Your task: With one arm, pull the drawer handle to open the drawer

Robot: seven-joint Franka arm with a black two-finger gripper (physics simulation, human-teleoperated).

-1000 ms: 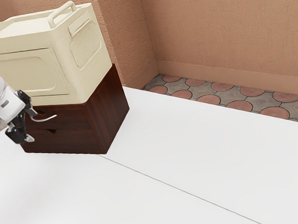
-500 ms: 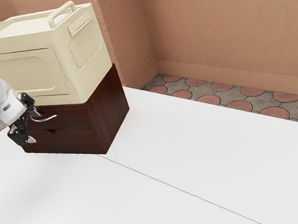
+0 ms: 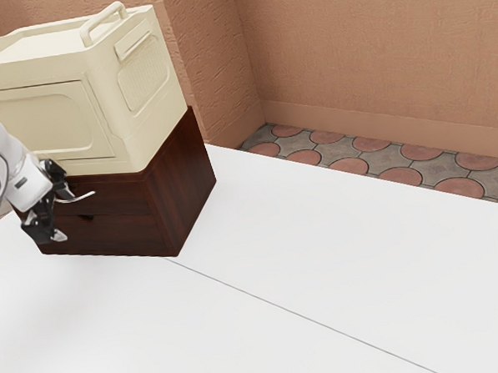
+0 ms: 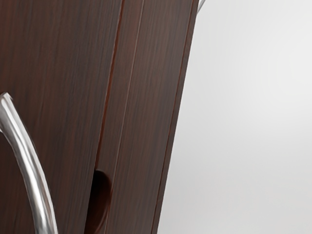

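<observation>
The drawer handle, a curved bar of bright silver metal (image 3: pixel 85 195), is located on the upper part of the front of the dark reddish-brown wooden cabinet (image 3: pixel 182 183). A dark recessed notch (image 3: pixel 86 217) is set in the cabinet front below the drawer handle. The black two-finger gripper (image 3: pixel 64 216) is positioned at the cabinet front. Its jaws are spread, one above the other in the exterior view. The drawer handle is at the tip of the upper jaw; contact cannot be determined. A cream box with rounded corners and loop handles (image 3: pixel 37 122) rests on top of the cabinet, above the drawer handle. The cabinet stands on the white bench (image 3: pixel 277 235). Beyond the cabinet are a textured orange-brown wall (image 3: pixel 376 54) and a floor of round reddish pavers in grey (image 3: pixel 348 165).
</observation>
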